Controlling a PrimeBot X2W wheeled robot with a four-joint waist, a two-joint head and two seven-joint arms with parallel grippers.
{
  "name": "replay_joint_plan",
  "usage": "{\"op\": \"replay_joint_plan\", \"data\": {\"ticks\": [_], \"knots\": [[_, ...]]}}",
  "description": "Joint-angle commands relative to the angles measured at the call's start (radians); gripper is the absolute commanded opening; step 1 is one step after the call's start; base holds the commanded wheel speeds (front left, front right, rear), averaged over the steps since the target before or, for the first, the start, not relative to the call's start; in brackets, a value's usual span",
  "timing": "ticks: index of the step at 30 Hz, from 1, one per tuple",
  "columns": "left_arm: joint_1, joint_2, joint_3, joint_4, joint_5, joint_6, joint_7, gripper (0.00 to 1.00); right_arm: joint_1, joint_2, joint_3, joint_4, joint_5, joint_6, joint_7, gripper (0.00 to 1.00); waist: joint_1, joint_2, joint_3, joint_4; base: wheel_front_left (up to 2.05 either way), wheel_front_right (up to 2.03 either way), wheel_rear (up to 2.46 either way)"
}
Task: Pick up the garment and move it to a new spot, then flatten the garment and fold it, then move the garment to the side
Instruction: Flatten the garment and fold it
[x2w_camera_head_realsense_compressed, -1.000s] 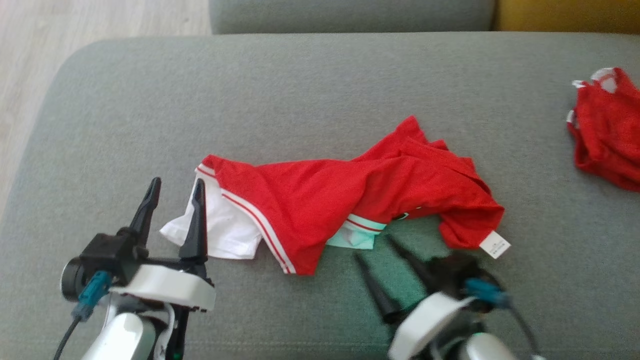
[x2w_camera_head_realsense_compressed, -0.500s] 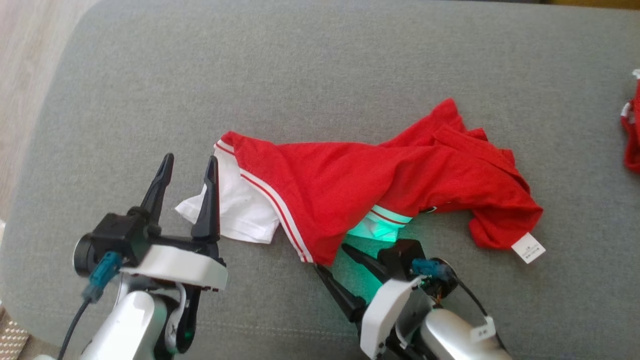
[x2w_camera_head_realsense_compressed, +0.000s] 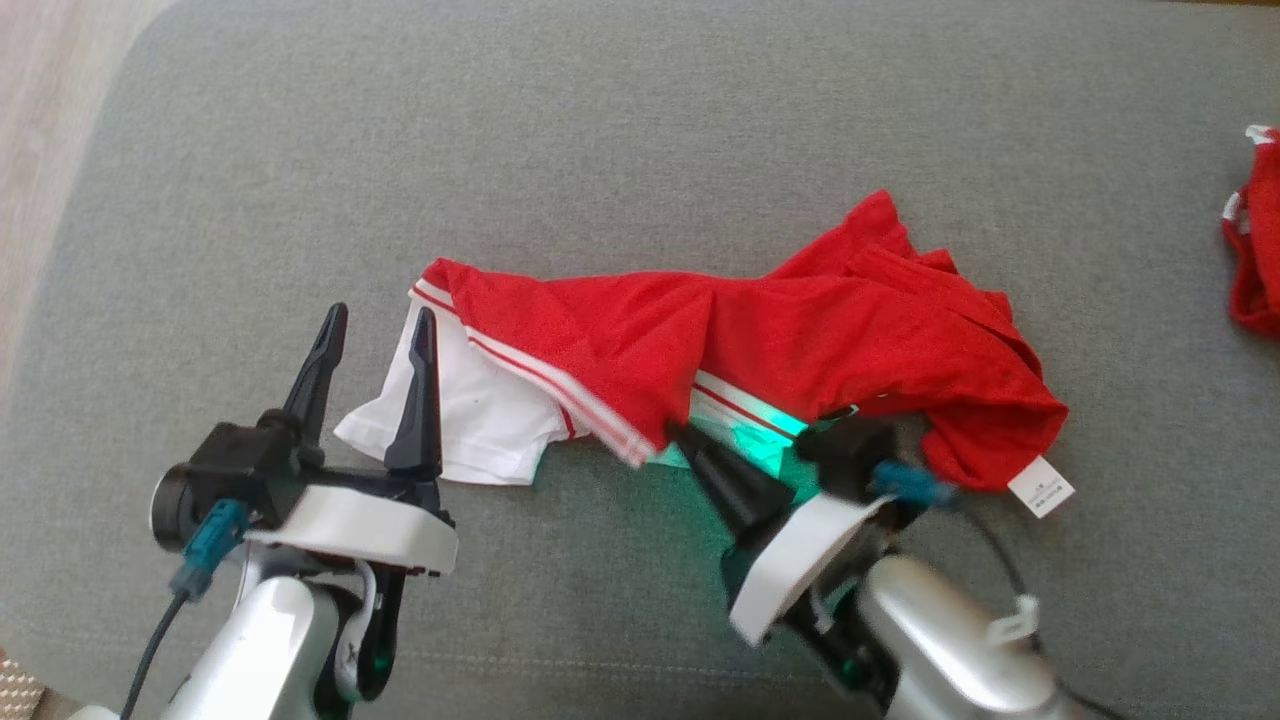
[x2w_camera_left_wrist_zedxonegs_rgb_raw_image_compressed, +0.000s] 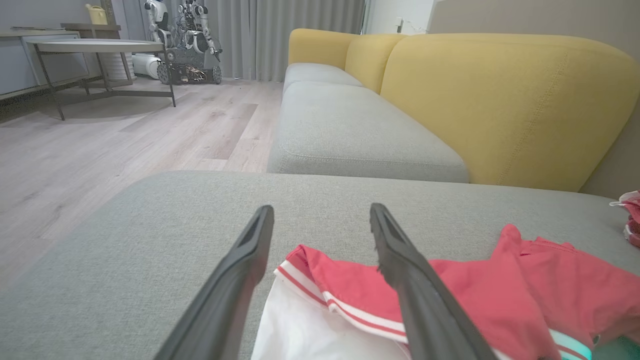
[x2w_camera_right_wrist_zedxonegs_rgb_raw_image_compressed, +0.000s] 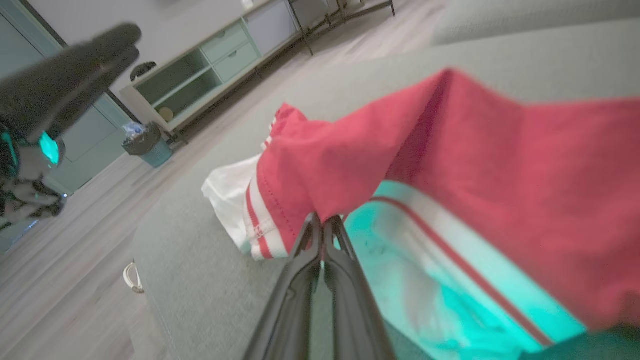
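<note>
The garment (x2w_camera_head_realsense_compressed: 800, 340) lies crumpled on the grey sofa cushion (x2w_camera_head_realsense_compressed: 600, 150), long axis left to right; the right end effector (x2w_camera_head_realsense_compressed: 676, 438) pinches its striped hem at mid-length, while the left end effector (x2w_camera_head_realsense_compressed: 382, 318), spread wide and empty, hovers at the white sleeve (x2w_camera_head_realsense_compressed: 480, 425).

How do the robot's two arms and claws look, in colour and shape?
The left claw and the right claw each have two long black fingers that taper to points, on a black block. Behind it comes a white wrist shell, then a rounded silver forearm. A teal plug with a dark cable is at each wrist. A green light glows on each arm.
</note>
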Motion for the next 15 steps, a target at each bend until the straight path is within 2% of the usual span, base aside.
{"op": "replay_joint_plan", "data": {"ticks": [1,9,15], "knots": [[-0.045,0.015,0.04,-0.026,0.009,-0.002,-0.009,1.0,-0.029,0.0,-0.002,-0.047,0.002,-0.001,-0.018,0.0,0.0,0.0,-0.002,-0.003,0.0,0.0,0.0],[-0.05,0.007,0.041,-0.025,0.015,-0.007,-0.011,1.0,-0.111,-0.057,-0.133,-0.175,-0.035,-0.001,0.0,0.0,0.0,0.0,0.005,-0.011,0.0,0.0,0.0],[-0.084,-0.012,0.023,-0.012,0.022,-0.028,-0.012,1.0,-0.249,-0.071,-0.184,-0.116,-0.028,-0.001,0.037,0.0,0.0,0.0,0.037,0.026,0.0,0.0,0.0]]}}
